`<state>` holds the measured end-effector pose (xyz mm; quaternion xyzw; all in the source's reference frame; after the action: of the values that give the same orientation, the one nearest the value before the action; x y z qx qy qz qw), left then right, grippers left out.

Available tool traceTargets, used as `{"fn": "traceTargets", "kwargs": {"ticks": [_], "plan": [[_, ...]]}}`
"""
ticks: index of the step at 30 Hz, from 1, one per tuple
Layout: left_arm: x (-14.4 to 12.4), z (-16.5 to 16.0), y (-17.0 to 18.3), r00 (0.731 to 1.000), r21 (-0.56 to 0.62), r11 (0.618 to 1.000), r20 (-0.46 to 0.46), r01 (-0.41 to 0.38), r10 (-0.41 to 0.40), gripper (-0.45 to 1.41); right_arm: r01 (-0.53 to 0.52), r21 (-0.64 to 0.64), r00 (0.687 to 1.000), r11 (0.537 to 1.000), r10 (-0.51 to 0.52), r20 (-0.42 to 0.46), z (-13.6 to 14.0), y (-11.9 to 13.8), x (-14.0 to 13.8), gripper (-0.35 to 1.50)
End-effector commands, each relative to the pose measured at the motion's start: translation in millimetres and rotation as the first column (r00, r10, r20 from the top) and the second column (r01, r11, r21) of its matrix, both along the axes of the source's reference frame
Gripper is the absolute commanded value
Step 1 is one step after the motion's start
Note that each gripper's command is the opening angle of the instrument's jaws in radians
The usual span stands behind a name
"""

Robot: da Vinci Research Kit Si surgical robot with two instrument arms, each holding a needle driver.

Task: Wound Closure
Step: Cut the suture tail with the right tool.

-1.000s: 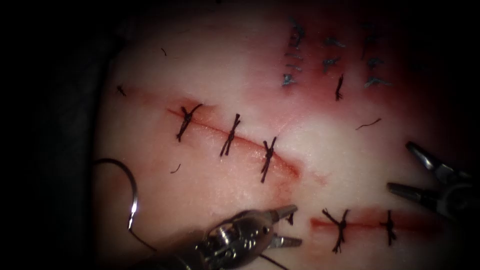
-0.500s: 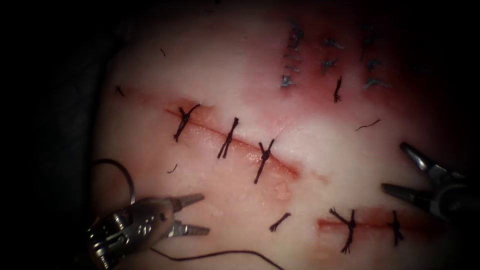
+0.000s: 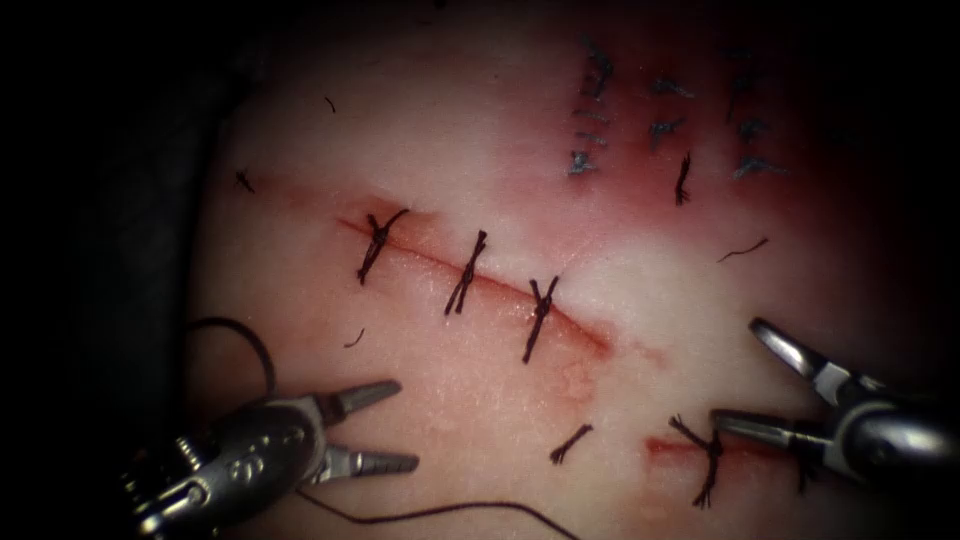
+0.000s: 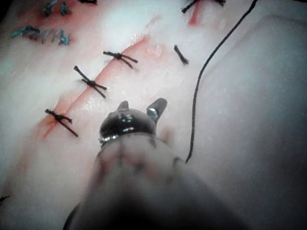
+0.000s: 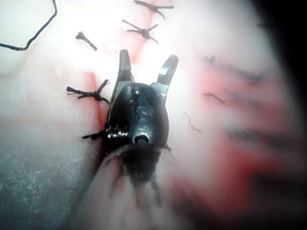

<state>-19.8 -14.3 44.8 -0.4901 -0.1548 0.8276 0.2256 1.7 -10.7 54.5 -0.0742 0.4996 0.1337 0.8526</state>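
1. The long cut (image 3: pixel 470 275) with its three tied stitches (image 3: pixel 468 272) serves as the landmark; it runs slantwise across the tissue (image 3: pixel 450 150).
2. The left tool (image 3: pixel 385 432) sits below the cut's left end, jaws spread wide and holding nothing. Over the last second it has swung there from a spot below the cut's right end, seemingly to reach toward the needle.
3. The needle (image 3: pixel 240 345) lies on the tissue left of and below the cut, just behind the left tool, not driven into the tissue; part of its curve is hidden by the tool's body.
4. The thread (image 3: pixel 430 512) trails loose from beside the left tool along the tissue well below the cut, held by neither tool.
5. The right tool (image 3: pixel 745 380) hangs below and right of the cut's right end, jaws wide and empty, its lower jaw lying over the short second cut (image 3: pixel 690 445) near a tied stitch (image 3: pixel 708 455); it has edged inward from a second ago.
6. A cut end of thread (image 3: pixel 570 443) lies loose on the tissue below the cut's right end, likely trimmed from a knot.
7. Red fluid (image 3: pixel 640 190) stains the tissue above the cut's right end.
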Motion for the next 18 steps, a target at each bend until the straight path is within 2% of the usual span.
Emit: {"fn": "traceTargets", "kwargs": {"ticks": [1,3,4,7,11,18], "plan": [[0.0,-0.5,0.8,1.0,0.004,1.0,0.03,0.01,-0.01,0.71,0.006,0.022,1.0,1.0,-0.006,-0.021,0.3,0.5,0.5,1.38],[0.7,-2.0,1.6,0.997,0.006,1.0,0.071,0.022,-0.022,0.71,0.009,0.06,0.999,0.998,-0.006,-0.053,0.1,1.1,0.5,1.37],[1.7,-3.5,2.5,0.99,0.007,1.0,0.136,0.025,-0.026,0.71,0.017,0.081,0.997,0.997,-0.01,-0.078,-0.2,1.6,0.4,1.35],[2.8,-5.0,4.1,0.981,-0.017,0.999,0.19,0.03,-0.026,0.69,0.032,0.093,0.994,0.995,-0.022,-0.104,-0.5,2.1,0.5,1.32],[3.4,-5.6,6.0,0.975,-0.022,1.0,0.221,0.019,-0.013,0.69,0.045,0.107,0.993,0.993,-0.033,-0.114,-1.4,2.8,0.6,1.3],[3.3,-5.4,8.7,0.971,-0.035,0.999,0.238,0.01,-0.001,0.69,0.106,0.102,0.992,0.989,-0.098,-0.078,-2.6,4.3,0.9,1.25]]}}
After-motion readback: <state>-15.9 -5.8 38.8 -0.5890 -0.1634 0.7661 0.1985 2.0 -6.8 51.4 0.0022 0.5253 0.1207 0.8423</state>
